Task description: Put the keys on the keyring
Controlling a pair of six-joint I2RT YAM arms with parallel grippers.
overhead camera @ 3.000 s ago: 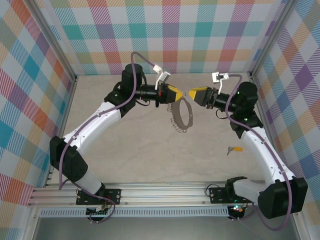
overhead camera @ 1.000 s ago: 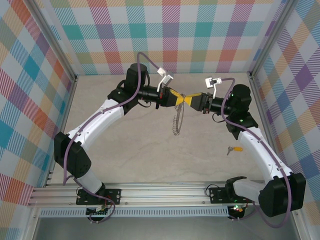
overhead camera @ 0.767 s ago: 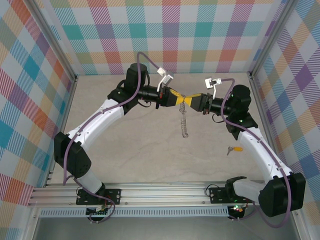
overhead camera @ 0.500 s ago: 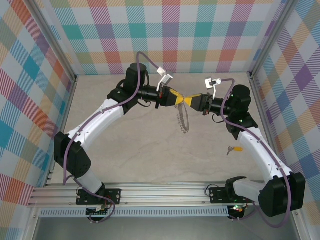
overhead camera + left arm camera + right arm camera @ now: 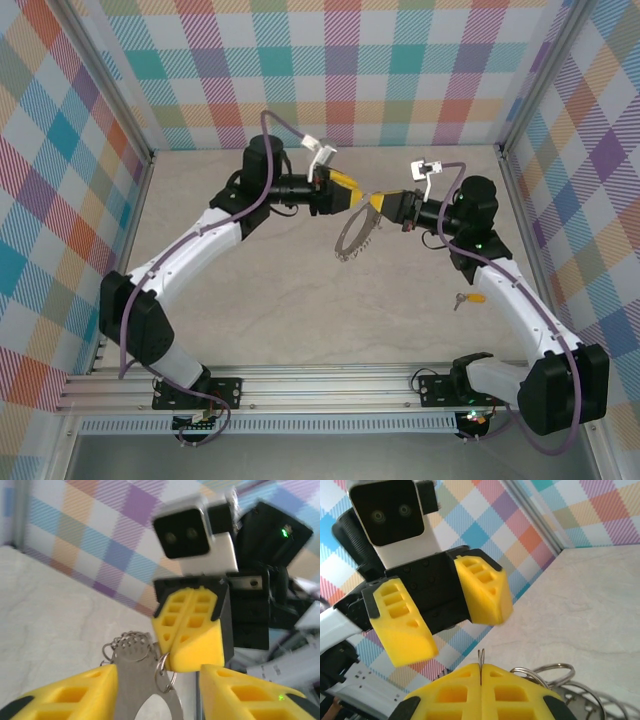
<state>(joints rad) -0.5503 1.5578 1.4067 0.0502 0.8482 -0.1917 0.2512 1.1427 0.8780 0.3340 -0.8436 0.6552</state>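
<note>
Pale marbled table (image 5: 290,300), pastel plaid walls (image 5: 330,70)

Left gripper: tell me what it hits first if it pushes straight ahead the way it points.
Probably the keyring, whose top sits between the open fingers of the left gripper; just beyond, the right gripper pinches it, shut. How far apart they are is hard to judge.

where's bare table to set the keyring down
Free: the wide table stretch between both arms, from below the keyring to the near rail; also the strip along the back wall. Crowded: where the jaws of the left gripper and right gripper meet, and by the key.
</note>
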